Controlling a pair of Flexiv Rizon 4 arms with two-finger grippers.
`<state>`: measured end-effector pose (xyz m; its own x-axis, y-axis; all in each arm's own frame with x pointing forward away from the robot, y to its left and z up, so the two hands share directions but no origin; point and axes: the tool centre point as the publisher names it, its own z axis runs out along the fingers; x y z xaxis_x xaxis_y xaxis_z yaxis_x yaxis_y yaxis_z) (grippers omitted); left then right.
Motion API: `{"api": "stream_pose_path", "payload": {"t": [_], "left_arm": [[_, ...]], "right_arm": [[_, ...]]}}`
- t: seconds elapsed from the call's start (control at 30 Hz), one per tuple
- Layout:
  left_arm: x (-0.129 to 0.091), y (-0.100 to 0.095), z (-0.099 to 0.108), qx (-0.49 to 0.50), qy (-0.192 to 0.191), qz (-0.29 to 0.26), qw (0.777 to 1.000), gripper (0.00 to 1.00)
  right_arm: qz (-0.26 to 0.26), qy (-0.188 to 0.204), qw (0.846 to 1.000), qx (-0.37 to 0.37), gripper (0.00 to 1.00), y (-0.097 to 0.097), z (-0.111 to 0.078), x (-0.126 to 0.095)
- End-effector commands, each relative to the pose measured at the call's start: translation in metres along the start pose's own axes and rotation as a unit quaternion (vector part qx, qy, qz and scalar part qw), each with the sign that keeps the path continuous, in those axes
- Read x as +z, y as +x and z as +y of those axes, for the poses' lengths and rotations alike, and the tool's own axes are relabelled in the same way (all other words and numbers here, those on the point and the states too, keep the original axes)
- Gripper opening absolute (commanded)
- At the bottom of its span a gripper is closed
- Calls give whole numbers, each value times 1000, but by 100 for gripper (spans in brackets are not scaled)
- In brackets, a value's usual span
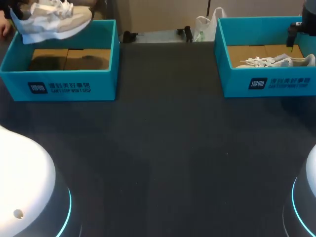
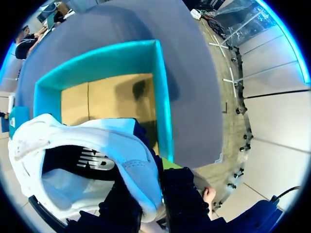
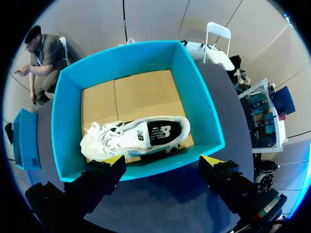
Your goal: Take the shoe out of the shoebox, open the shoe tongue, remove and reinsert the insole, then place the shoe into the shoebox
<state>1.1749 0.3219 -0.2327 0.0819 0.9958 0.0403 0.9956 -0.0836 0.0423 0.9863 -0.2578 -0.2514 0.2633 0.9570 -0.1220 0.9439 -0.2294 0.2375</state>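
Dark table (image 1: 163,148): white shoe (image 1: 276,61) inside right shoebox (image 1: 266,81), second shoe (image 1: 52,22) above left shoebox (image 1: 59,86).

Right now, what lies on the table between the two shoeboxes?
Nothing: the head view shows only bare table between the left shoebox and the right shoebox.

Quick tally, here we go: shoeboxes, two of them, both teal, with the left shoebox (image 1: 59,84) at the table's (image 1: 163,143) far left corner and the right shoebox (image 1: 266,84) at its far right corner. Shoes, two as well, both white: the lifted shoe (image 1: 52,19) up over the left shoebox, the boxed shoe (image 1: 276,61) lying inside the right one. One table, dark, just the one. Arms, two: left arm (image 1: 24,187) and right arm (image 1: 308,192), a white base at each near corner. Grippers, two: left gripper (image 2: 155,184), right gripper (image 3: 163,162), and two yellow tips showing on the right one.
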Motion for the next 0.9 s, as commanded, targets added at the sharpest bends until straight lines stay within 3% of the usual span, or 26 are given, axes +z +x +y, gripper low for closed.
{"api": "stream_pose_path", "payload": {"t": [0.03,0.27,0.9], "left_arm": [[-47,4,-22,1,-19,1,1000,0],[-71,8,-29,6,-29,0,1000,0],[-71,8,-29,6,-29,0,1000,0]], "right_arm": [[0,0,1000,0,100,0,0,0],[0,0,1000,0,100,0,0,0],[0,0,1000,0,100,0,0,0]]}}
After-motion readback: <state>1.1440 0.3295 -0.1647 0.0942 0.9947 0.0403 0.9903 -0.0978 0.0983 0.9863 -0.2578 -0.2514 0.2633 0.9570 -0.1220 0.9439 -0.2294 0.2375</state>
